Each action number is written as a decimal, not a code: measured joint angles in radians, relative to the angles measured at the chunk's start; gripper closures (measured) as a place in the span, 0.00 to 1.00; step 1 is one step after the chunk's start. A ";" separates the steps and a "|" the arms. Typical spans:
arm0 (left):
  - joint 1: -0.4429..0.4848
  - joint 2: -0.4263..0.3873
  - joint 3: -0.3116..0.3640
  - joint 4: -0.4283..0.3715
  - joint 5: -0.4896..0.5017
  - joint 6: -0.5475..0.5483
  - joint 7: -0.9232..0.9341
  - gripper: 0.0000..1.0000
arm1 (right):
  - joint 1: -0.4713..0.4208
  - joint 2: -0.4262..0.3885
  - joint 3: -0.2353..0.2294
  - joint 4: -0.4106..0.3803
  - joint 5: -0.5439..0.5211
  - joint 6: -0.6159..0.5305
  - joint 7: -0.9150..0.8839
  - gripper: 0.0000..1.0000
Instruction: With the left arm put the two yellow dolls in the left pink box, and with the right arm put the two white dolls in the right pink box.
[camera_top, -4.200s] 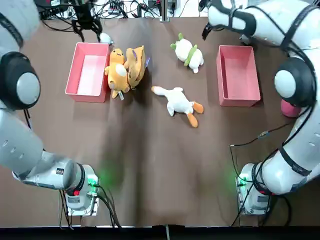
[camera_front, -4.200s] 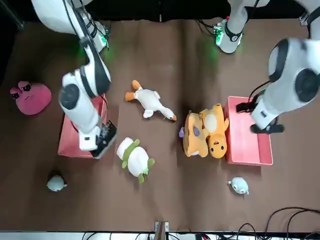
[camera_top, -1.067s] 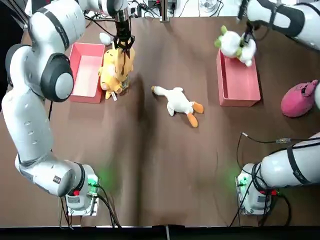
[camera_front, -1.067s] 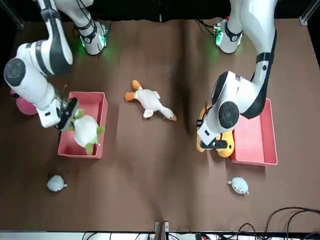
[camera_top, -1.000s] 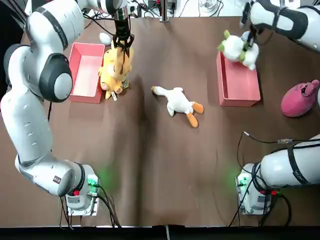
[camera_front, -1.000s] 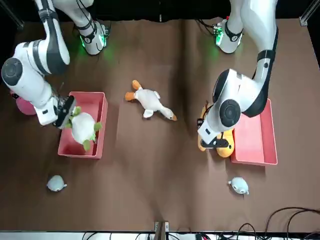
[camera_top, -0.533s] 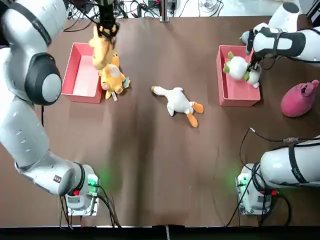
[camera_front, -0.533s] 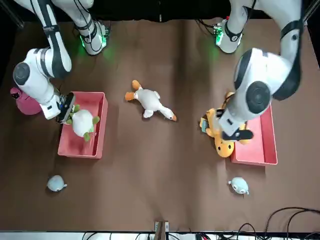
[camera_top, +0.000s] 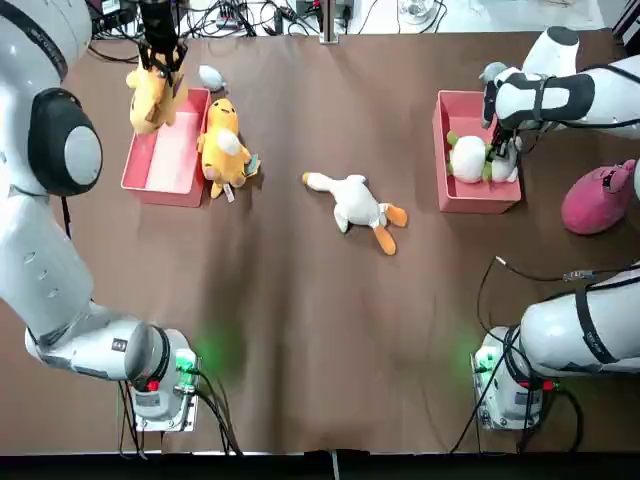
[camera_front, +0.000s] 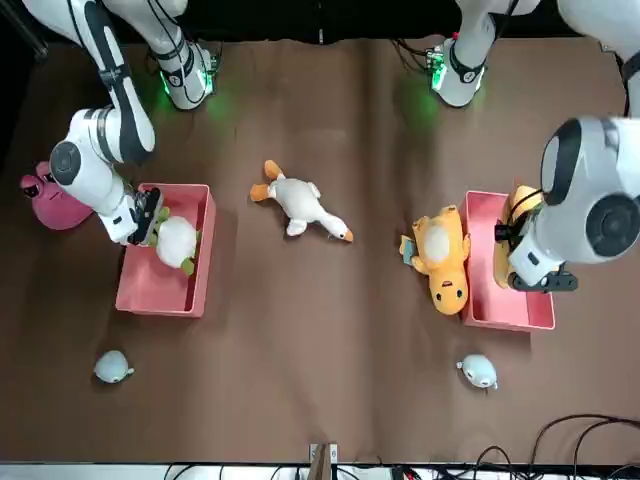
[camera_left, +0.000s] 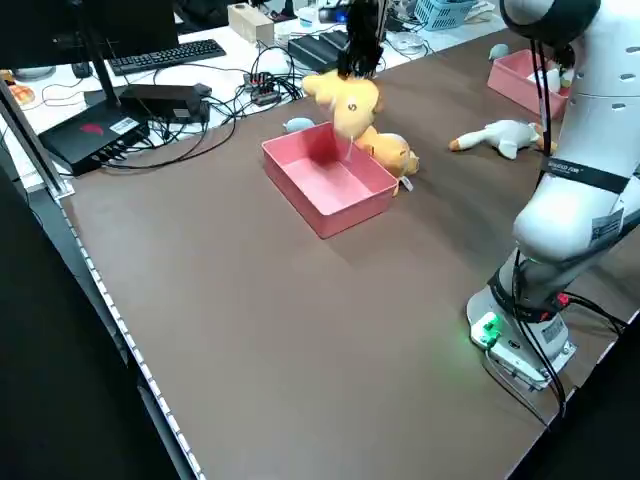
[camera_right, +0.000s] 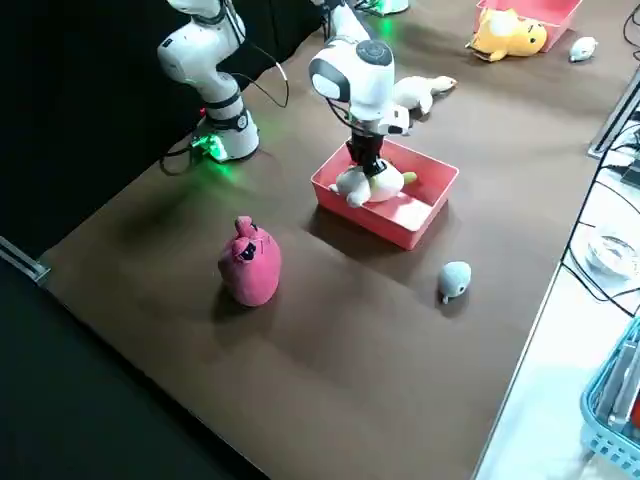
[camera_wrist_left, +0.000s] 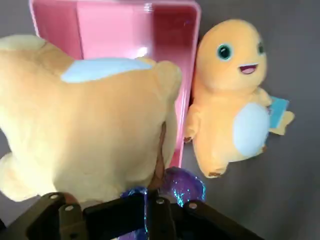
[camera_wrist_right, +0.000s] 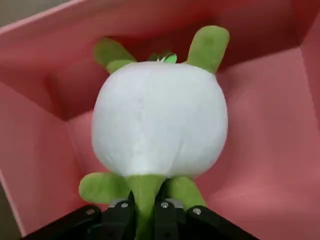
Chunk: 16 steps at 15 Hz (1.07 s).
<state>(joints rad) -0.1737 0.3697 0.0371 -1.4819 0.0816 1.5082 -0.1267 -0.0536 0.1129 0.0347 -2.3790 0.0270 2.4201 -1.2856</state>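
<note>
Currently: left gripper (camera_top: 160, 55) pinching a yellow doll (camera_top: 148, 95) above left box (camera_top: 165, 160); right gripper (camera_top: 497, 135) pinching a white doll (camera_top: 466, 158) mostly inside right box (camera_top: 478, 190). Soft, light, squashy plush, likely best nipped at a fold. Second yellow (camera_top: 222, 145) beside left box; goose (camera_top: 355, 205) mid-table.

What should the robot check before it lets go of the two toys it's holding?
1. Left gripper shut on the yellow doll: ok, the doll hangs from it.
2. Yellow doll over the left pink box: cannot tell; it hangs at the box's far end, partly past the rim.
3. Right gripper shut on the white doll with green ears: ok.
4. White doll inside the right pink box: not fully, its head end sticks out over the rim.
5. Second yellow doll boxed: not ok, it lies on the table beside the left box.
6. White goose doll boxed: not ok, it lies mid-table.
</note>
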 joint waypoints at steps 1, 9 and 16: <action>0.007 0.020 -0.001 -0.006 0.000 0.001 0.000 1.00 | 0.000 0.005 0.001 0.000 0.006 0.001 0.000 0.88; 0.081 0.202 -0.003 -0.014 -0.001 0.143 0.005 0.87 | 0.006 0.008 0.002 0.006 0.031 0.000 -0.003 0.47; 0.069 0.181 -0.077 0.015 -0.002 0.144 -0.028 0.23 | 0.032 -0.036 0.003 0.202 0.037 -0.229 0.018 0.00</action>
<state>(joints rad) -0.1052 0.5505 -0.0401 -1.4668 0.0798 1.6526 -0.1551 -0.0214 0.0764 0.0377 -2.1774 0.0636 2.1911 -1.2677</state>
